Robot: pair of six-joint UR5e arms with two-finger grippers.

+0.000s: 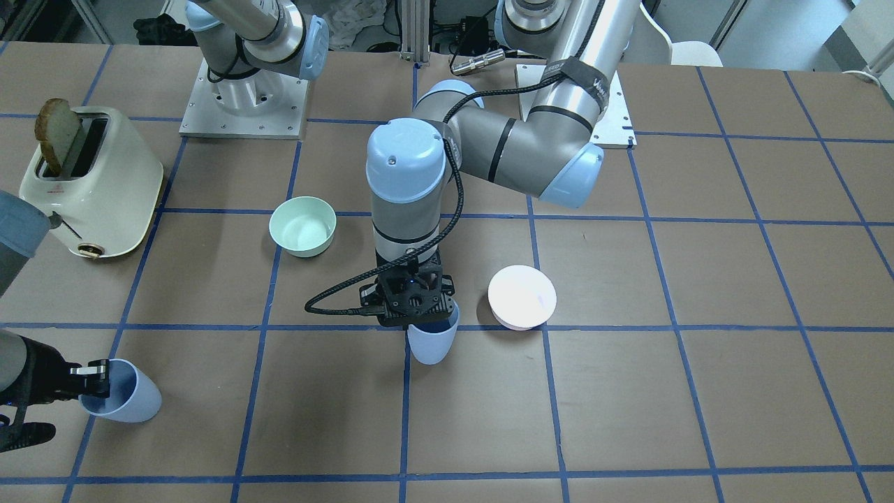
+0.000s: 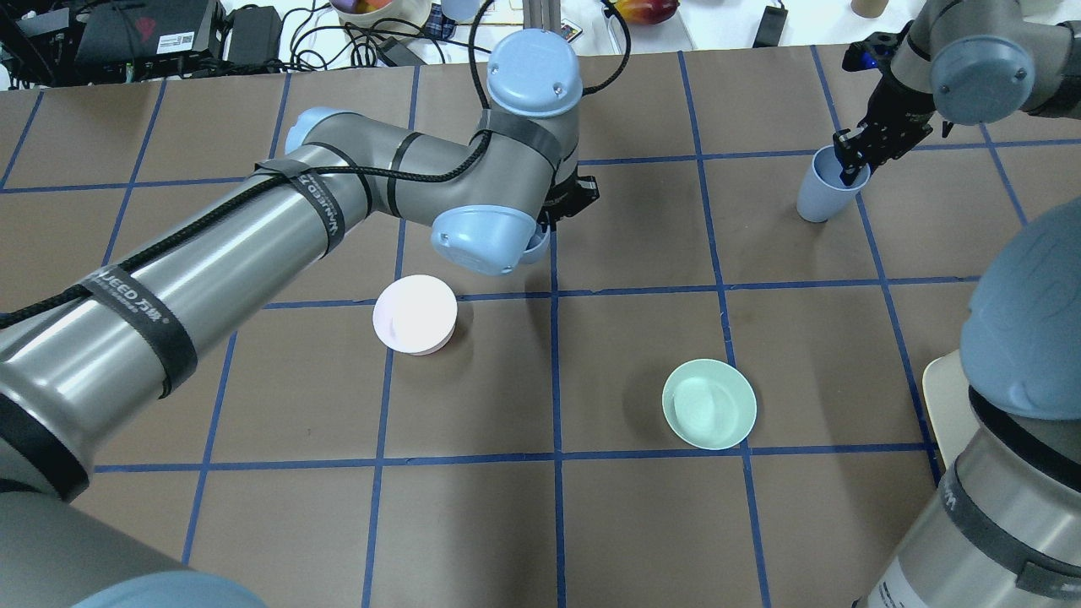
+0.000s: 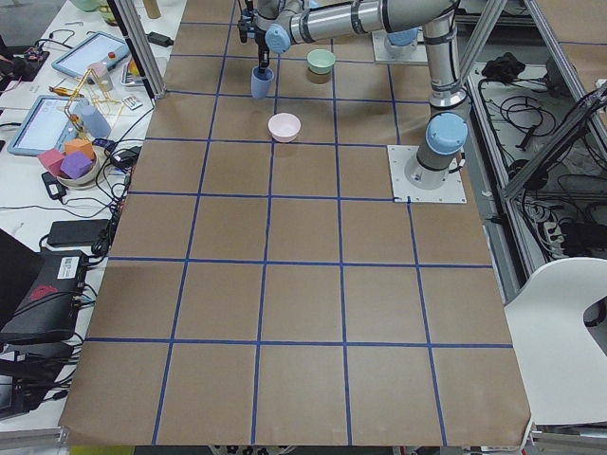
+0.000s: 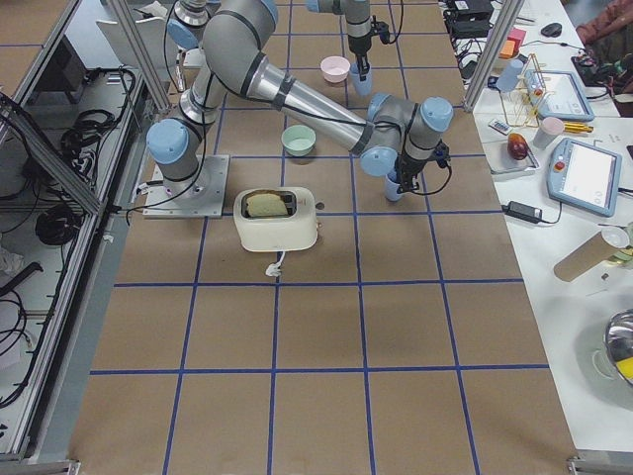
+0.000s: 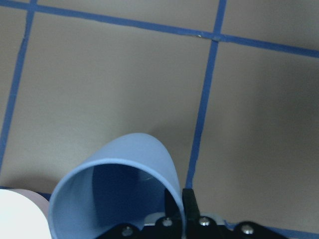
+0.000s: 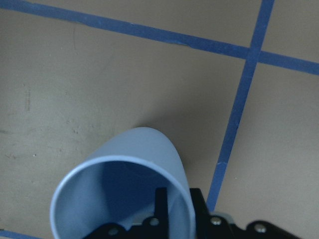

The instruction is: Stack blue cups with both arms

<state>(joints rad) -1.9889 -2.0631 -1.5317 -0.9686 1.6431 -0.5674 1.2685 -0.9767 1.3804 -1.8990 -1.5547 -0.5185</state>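
One blue cup (image 1: 433, 342) is at mid-table, pinched at its rim by my left gripper (image 1: 419, 323), which points straight down from above. In the left wrist view the jaws stand one inside and one outside the wall of this cup (image 5: 119, 194). The second blue cup (image 2: 817, 196) is at the far right of the overhead view, slightly tilted. My right gripper (image 2: 847, 169) is closing on its rim. It also shows in the right wrist view (image 6: 124, 189). I cannot tell whether either cup rests on the table or hangs just above it.
A pale pink bowl (image 1: 522, 297) sits just beside the left cup. A mint-green bowl (image 1: 302, 225) lies nearer the robot's base. A cream toaster (image 1: 91, 181) holding a slice of bread stands by the right arm. Brown table with blue tape grid (image 1: 628, 391).
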